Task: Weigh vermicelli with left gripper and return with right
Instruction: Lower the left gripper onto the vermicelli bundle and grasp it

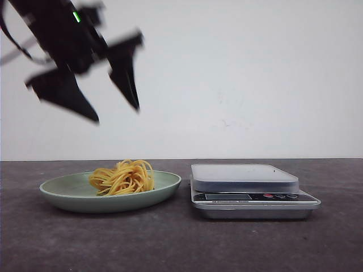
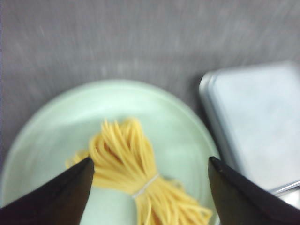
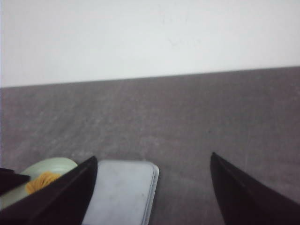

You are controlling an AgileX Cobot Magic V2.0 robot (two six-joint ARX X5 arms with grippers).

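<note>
The vermicelli (image 1: 123, 177) is a small nest of thin yellow strands lying on a pale green plate (image 1: 68, 190) at the left of the table. My left gripper (image 1: 117, 114) hangs open in the air above the plate, apart from the noodles. In the left wrist view the vermicelli (image 2: 133, 168), tied by a pale band, lies between my open fingers (image 2: 151, 161) on the plate (image 2: 56, 126). The scale (image 1: 244, 180) stands to the right of the plate, its platform bare. My right gripper (image 3: 153, 161) is open and empty above the table, with the scale (image 3: 122, 192) below it.
The scale's platform (image 2: 258, 122) lies right next to the plate. A white wall (image 1: 238, 73) closes the back of the dark grey table (image 1: 181, 243). The plate's edge (image 3: 49, 166) and a bit of vermicelli (image 3: 42, 180) show in the right wrist view.
</note>
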